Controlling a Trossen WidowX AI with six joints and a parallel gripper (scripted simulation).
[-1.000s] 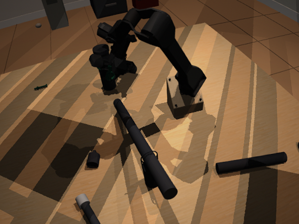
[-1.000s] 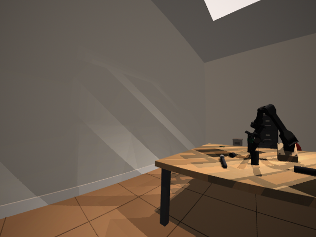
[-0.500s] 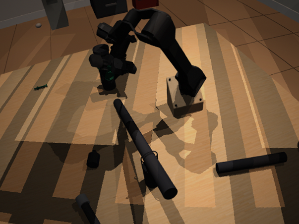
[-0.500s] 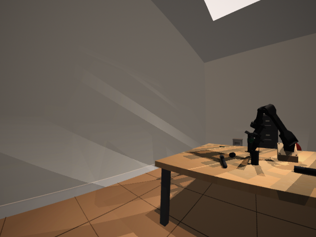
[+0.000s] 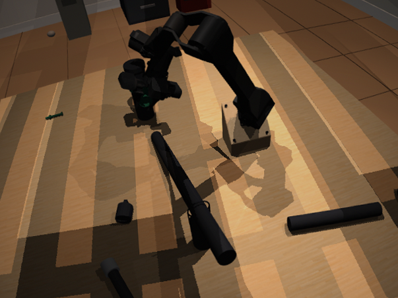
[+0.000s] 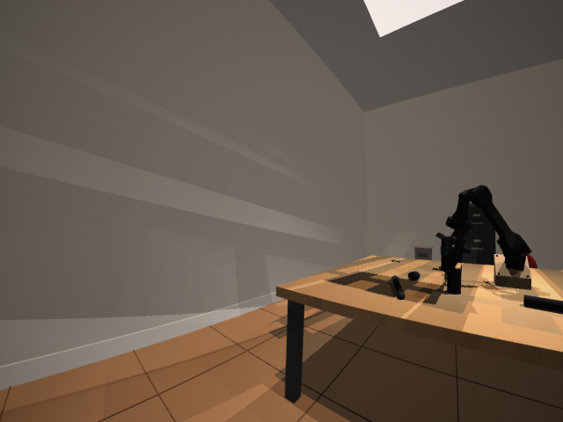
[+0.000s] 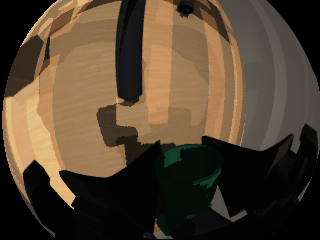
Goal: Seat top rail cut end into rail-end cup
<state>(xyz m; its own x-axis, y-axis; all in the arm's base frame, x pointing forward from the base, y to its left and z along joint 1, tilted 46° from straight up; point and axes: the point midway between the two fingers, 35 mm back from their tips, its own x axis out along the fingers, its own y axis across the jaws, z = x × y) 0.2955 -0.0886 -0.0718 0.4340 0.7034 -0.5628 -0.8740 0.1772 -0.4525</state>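
Note:
The dark top rail point(image 5: 183, 182) point(image 7: 131, 40) lies slanted on the table and passes through the loop cap on a short line post point(image 5: 199, 237). Its far end point(image 5: 155, 136) rests on the table a little short of the big post point(image 5: 144, 112) point(image 6: 453, 279), apart from it. My gripper point(image 5: 144, 95) point(image 6: 448, 250) point(image 7: 181, 143) is at the post. It is shut on the green brace band with its cup point(image 5: 144, 100) point(image 7: 190, 190), part way up the post. The cup's mouth shows between the fingers.
A loose dark tube point(image 5: 333, 216) lies at the right. A small dark cap point(image 5: 124, 211) point(image 6: 413, 275), a grey-tipped tube point(image 5: 110, 267) and a green bolt point(image 5: 54, 116) lie to the left. The arm's base block point(image 5: 246, 138) point(image 6: 513, 274) stands right of the post.

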